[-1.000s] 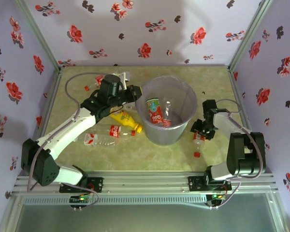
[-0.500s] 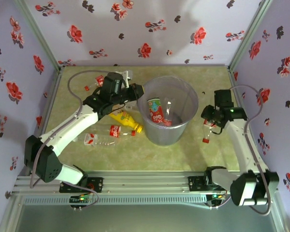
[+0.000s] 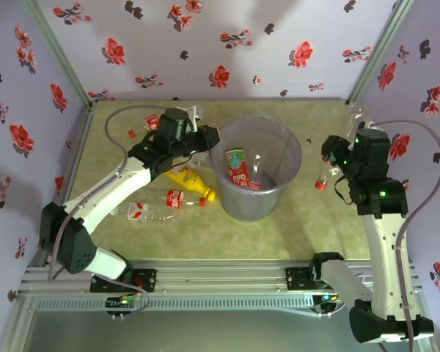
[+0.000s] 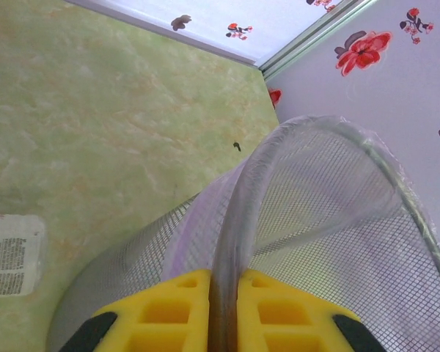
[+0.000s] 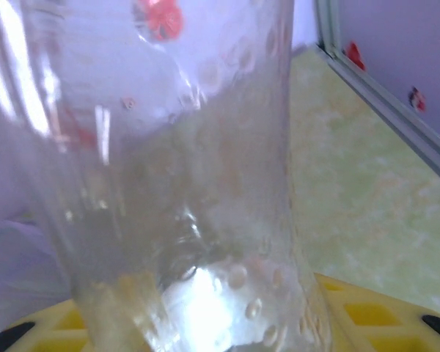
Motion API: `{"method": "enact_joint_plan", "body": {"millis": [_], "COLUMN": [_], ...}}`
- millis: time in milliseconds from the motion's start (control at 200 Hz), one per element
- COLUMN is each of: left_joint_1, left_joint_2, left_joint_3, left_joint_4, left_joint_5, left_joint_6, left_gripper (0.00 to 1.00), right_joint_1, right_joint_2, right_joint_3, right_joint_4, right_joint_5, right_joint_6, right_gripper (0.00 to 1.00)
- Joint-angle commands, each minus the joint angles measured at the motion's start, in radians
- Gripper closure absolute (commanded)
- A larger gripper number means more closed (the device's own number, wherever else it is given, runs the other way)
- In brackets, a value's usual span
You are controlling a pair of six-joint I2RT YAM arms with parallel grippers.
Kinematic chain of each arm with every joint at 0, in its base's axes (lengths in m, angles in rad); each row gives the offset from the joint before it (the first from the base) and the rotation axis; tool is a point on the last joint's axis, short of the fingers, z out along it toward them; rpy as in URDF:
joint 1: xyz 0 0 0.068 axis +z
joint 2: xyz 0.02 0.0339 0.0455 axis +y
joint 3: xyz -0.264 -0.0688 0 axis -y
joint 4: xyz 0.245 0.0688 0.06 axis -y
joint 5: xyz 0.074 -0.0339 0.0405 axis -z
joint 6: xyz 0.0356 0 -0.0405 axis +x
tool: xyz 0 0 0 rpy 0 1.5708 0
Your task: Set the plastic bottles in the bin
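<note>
Gripping the bin (image 3: 258, 209) at its left rim, the left pincer (image 3: 210, 137) is clamped narrow, with one yellow finger (image 4: 169, 308) on each side of the mesh wall. The right pincer (image 3: 334, 162) holds a clear bottle (image 3: 324, 178) above the worktop (image 3: 315, 227), red cap hanging down, with the bin to its left. A yellow bottle (image 3: 191, 183) lies on the near side of the left pincer, beside the bin.

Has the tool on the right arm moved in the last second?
Yes. The right tool, gripping a clear bottle, has shifted away from the bin toward the right wall.
</note>
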Motion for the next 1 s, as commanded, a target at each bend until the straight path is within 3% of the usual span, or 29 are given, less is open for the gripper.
{"method": "enact_joint_plan", "body": {"millis": [0, 190, 380, 555, 680, 995], "left_joint_1": [-0.003, -0.003, -0.003, -0.003, -0.003, -0.003], "left_joint_2": [0.038, 0.05, 0.052, 0.054, 0.056, 0.057], "left_joint_3": [0.01, 0.014, 0.012, 0.009, 0.009, 0.007], "left_joint_4": [-0.002, 0.0, 0.003, 0.013, 0.012, 0.015], "left_joint_5": [-0.019, -0.019, -0.019, -0.021, -0.025, -0.034], "left_joint_6": [0.015, 0.008, 0.001, -0.009, -0.011, -0.01], "left_gripper": [0.98, 0.98, 0.98, 0.98, 0.98, 0.99], "right_joint_1": [0.008, 0.073, 0.244, 0.37, 0.446, 0.503], "right_joint_2": [0.017, 0.095, 0.211, 0.305, 0.375, 0.433], "right_joint_3": [0.074, 0.145, 0.242, 0.259, 0.259, 0.116], "right_joint_4": [0.141, 0.295, 0.363, 0.328, 0.204, 0.044], "right_joint_5": [-0.067, -0.186, -0.247, -0.262, -0.197, -0.127], "right_joint_6": [0.029, 0.084, 0.053, 0.032, -0.035, -0.113], "right_gripper": [0.65, 0.65, 0.65, 0.65, 0.65, 0.64]}}
